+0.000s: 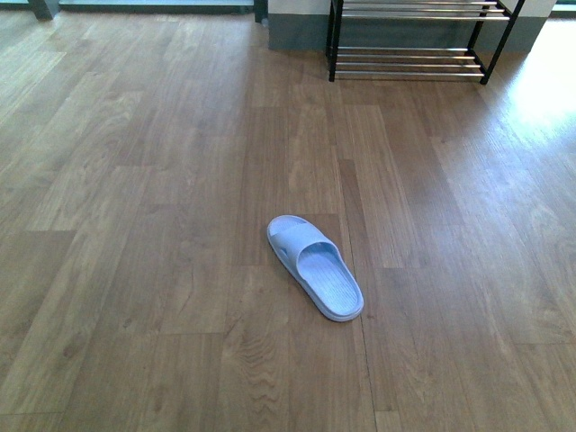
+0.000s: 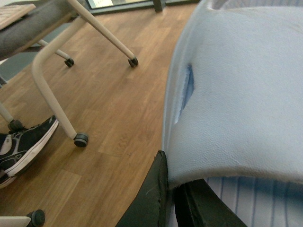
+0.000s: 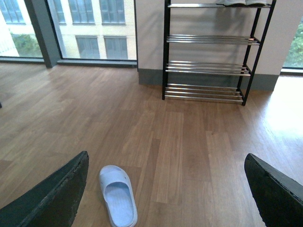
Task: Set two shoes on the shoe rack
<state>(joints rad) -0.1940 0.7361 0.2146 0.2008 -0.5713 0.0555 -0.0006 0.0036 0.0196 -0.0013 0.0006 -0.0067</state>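
Observation:
A pale blue slide sandal [image 2: 236,94] fills the left wrist view, and my left gripper [image 2: 173,178] is shut on the edge of its strap. A second pale blue slide sandal [image 1: 315,267] lies flat on the wooden floor in the front view. It also shows below my right gripper [image 3: 166,161], as the sandal [image 3: 118,196] near the left finger. That gripper stands open and holds nothing. The shoe rack [image 3: 210,52] stands against the far wall, its lower chrome tiers bare, and its base shows as the rack [image 1: 409,54]. Neither arm shows in the front view.
Pale soles of shoes [image 3: 236,2] sit on the rack's top tier. A chair's white legs [image 2: 52,90] on castors and a person's black sneaker [image 2: 26,146] are near my left arm. Tall windows [image 3: 90,28] run left of the rack.

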